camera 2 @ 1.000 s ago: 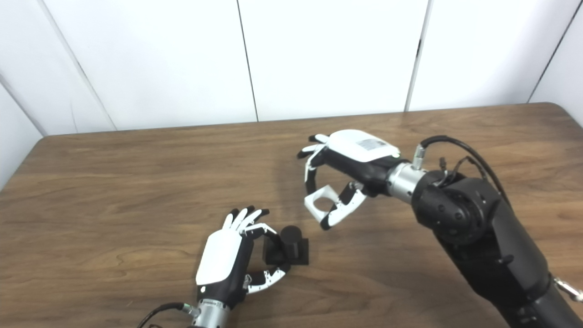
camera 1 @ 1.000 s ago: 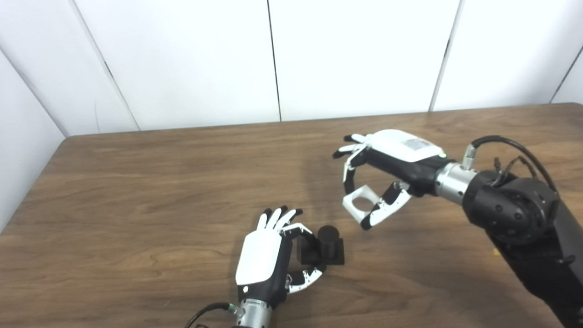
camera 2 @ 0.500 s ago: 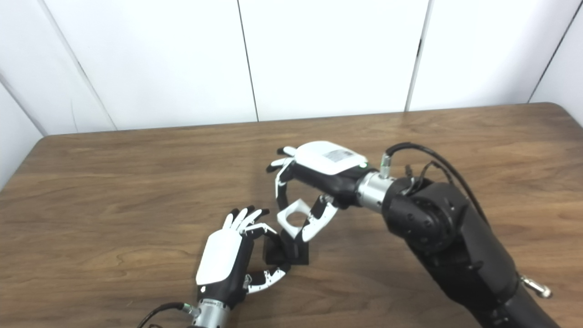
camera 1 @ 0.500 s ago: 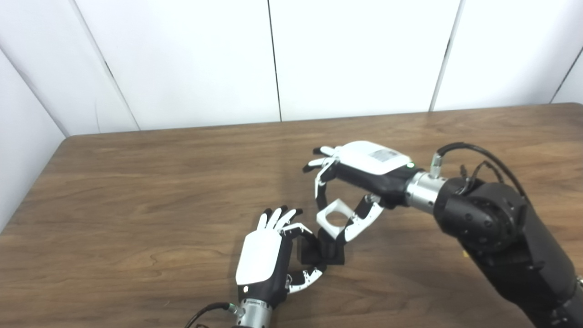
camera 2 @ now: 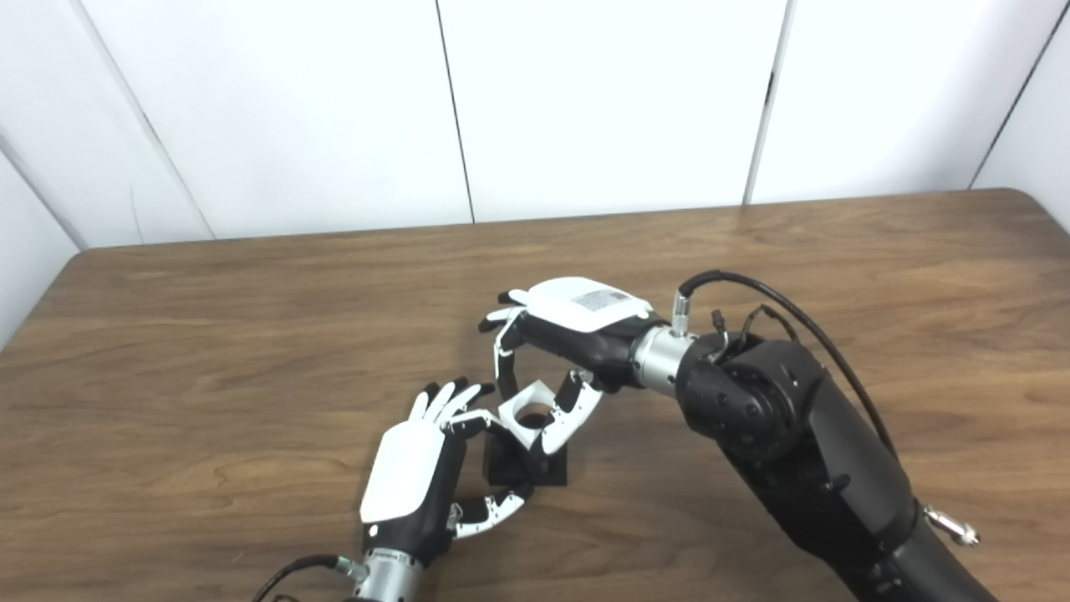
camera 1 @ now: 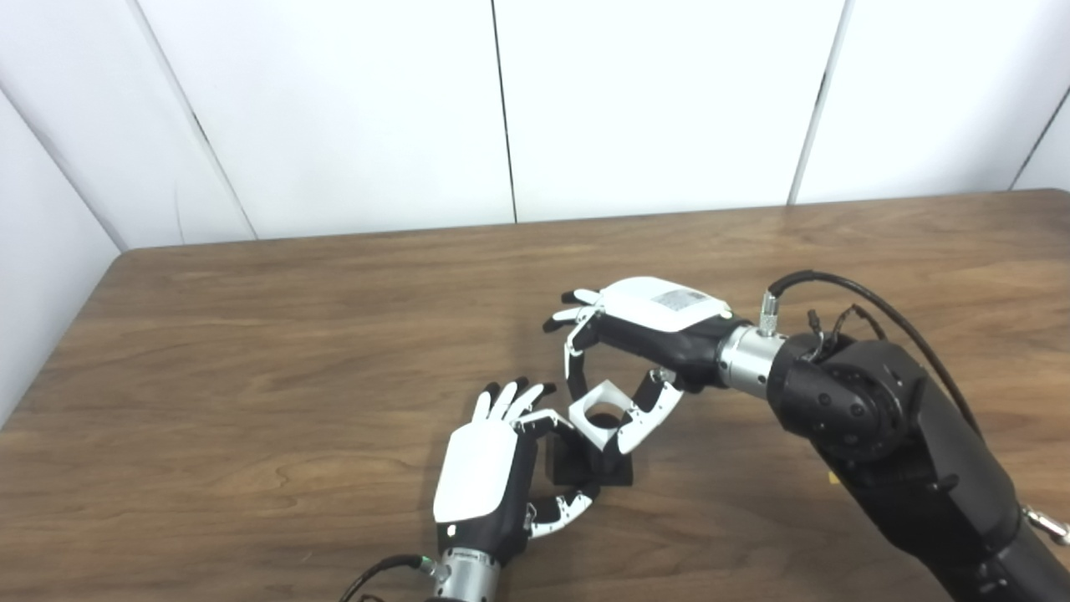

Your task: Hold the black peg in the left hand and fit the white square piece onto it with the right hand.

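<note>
The black peg (camera 1: pixel 603 415) stands upright on its square black base (camera 1: pixel 585 470) on the table. My left hand (camera 1: pixel 493 468) is shut on the base from the left, a finger and the thumb pinching its edges. My right hand (camera 1: pixel 635 334) is shut on the white square piece (camera 1: pixel 595 415), pinched between a finger and the thumb. The piece sits over the top of the peg, whose dark top shows through the round hole. I cannot tell how far down the peg it sits. The piece also shows in the right eye view (camera 2: pixel 525 415).
The wooden table (camera 1: pixel 251 351) has its back edge against white wall panels (camera 1: pixel 652 100). My right forearm (camera 1: pixel 886 435) crosses the table's right front. A cable (camera 1: pixel 844 288) loops above its wrist.
My right hand has moved left and down with the white piece, from beside the peg to directly over it. My left hand and the peg's base have stayed still.
</note>
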